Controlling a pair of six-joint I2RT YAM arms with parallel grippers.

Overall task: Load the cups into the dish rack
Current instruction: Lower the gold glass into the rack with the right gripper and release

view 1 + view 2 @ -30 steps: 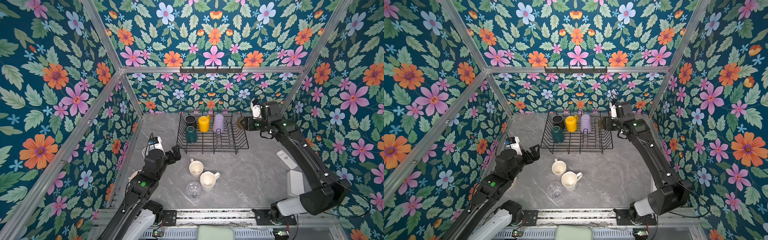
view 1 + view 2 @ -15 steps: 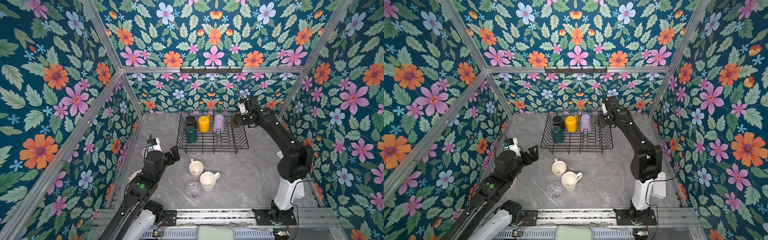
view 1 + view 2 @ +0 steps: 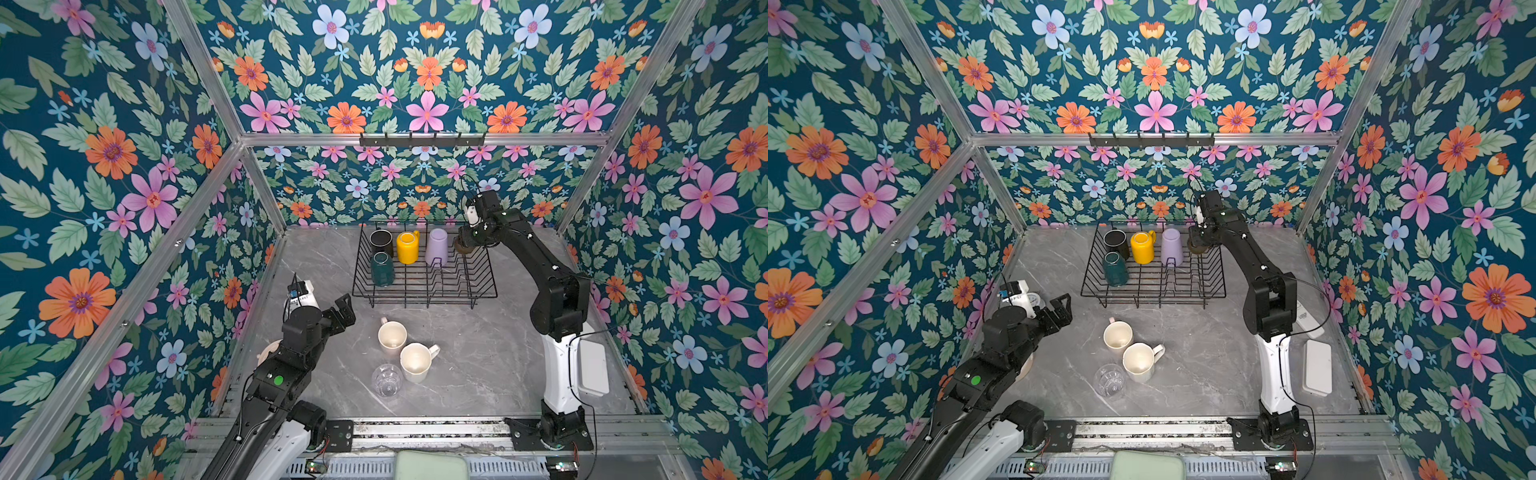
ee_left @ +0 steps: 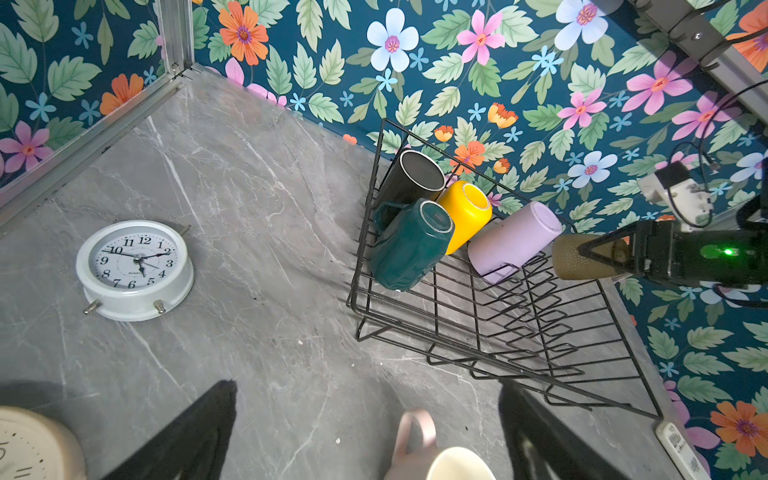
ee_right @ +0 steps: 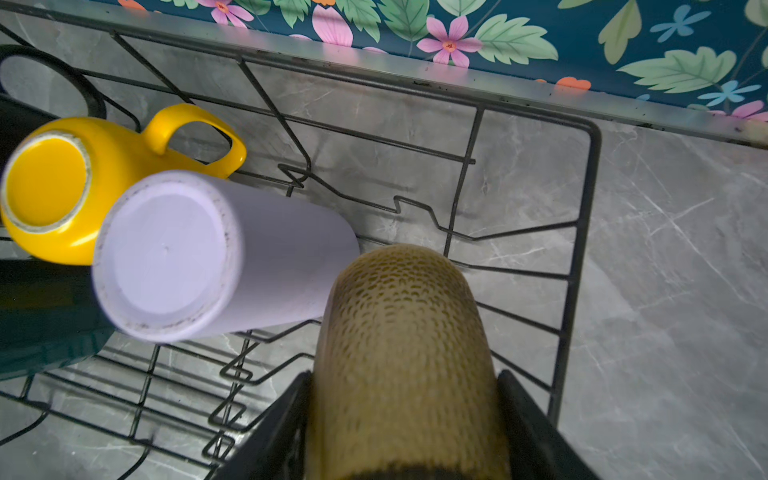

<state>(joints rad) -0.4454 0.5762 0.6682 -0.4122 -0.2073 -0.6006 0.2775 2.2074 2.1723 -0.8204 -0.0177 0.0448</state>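
— What is in the right pincer (image 5: 405, 399)?
— We see its black jaws clamped on the amber-brown glass (image 5: 399, 316), a rounded cylinder with a skin of small scale-like dimples. It is steeply tilted in the grip, above the back right corner of the dish rack (image 3: 424, 296).

— And next to it?
— The lilac tumbler (image 3: 437, 247), matte and smooth, base up and leaning on the wires. It sits just beside the glass's free end; whether they touch we cannot tell. Thin black prongs (image 5: 239, 372) stand up beneath the glass.

— Further along the rack?
— We count the yellow mug (image 3: 407, 248), glossy, base up, with a pale unglazed foot ring. Then comes the black mug (image 3: 381, 241) in the back left corner, and the dark green mug (image 3: 382, 270), also glossy, tilted in front of it.

— The left pincer (image 4: 366, 399)?
— Spread wide with nothing in it, raised over the grey marble-patterned bench (image 3: 478, 365), well apart from the rack.

— What lies around it?
— The pale pink mug (image 3: 392, 336) is nearest, mouth up. The white mug (image 3: 415, 361) is just beside it and the clear glass (image 3: 387, 379) beside that, all on the bench in front of the rack. Off to the side we see a round white clock (image 4: 135, 268) with small metal feet, and a beige clock (image 4: 33, 444) cut off by the frame. A white box (image 3: 594, 370) rests by the right arm's base.
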